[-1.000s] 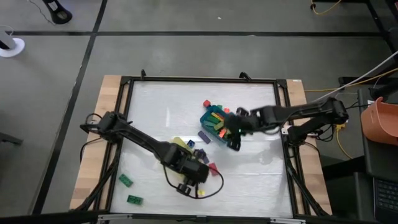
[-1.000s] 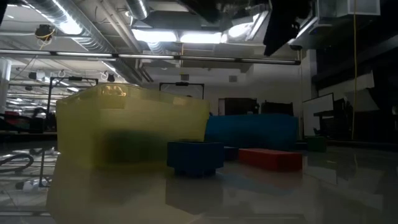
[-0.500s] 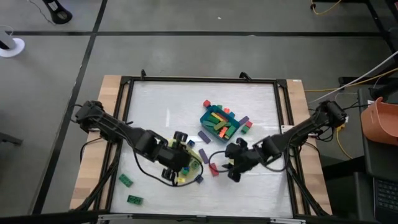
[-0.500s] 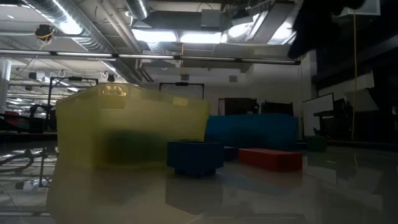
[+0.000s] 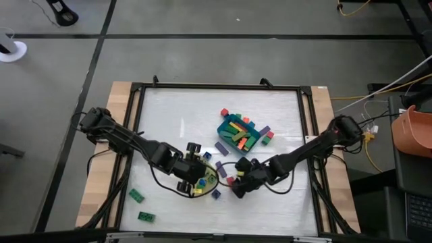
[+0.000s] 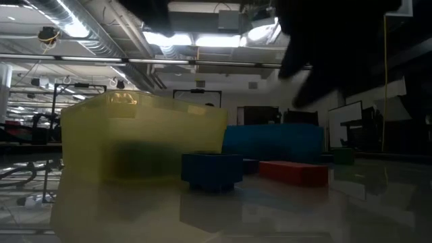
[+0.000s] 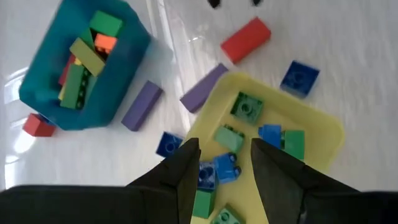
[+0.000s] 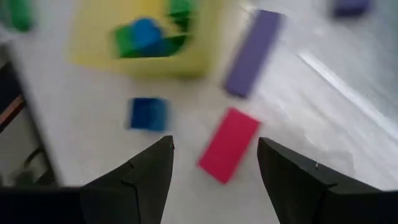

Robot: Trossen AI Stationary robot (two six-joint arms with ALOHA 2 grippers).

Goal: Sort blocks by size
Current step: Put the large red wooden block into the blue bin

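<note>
The blocks lie scattered. Long bars fill the teal-blue tray, and short green and blue cubes lie in the flat yellow tray. My left gripper hangs open over the yellow tray's cubes, with nothing between its fingers. My right gripper is open above a red bar that lies flat on the table just to the right of the yellow tray. In the high view the left gripper and the right gripper stand close together near the table's front middle.
Two purple bars lie between the trays. Blue cubes lie beside the yellow tray. Two green blocks sit near the front left corner. A red cube lies by the teal-blue tray.
My left gripper has gone from near the table's front edge toward the far edge and now hangs over the yellow tray. My right gripper has left the teal-blue tray, moved toward the near edge and the left, sunk lower and rolled, coming over the red bar.
</note>
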